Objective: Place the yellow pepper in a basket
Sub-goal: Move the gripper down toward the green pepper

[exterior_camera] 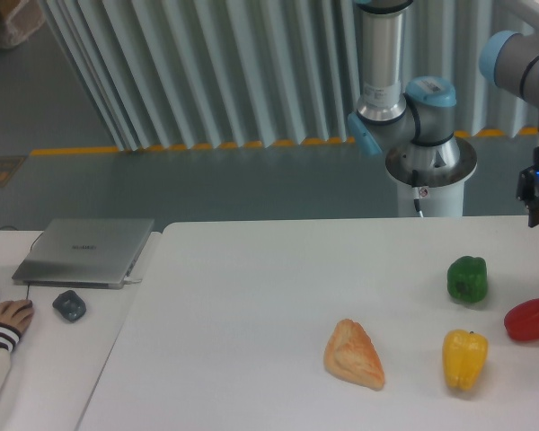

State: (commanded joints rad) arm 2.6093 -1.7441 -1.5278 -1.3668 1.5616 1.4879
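Gripper [534,208] at right edge, high above table [251,296], jaw state not discernible; yellow pepper [464,359] glossy, blocky, lobed, lying on its side on white tabletop near front right; wedge-shaped tan pastry [354,355] beside it; green pepper [468,278] behind; red pepper [529,320] to its right.

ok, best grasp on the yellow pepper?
Probably top-down on the yellow pepper, fingers across its narrower blocky body below the stem. It stands apart from the pastry and red pepper, so both flanks look clear. Gripper is up at the right edge.
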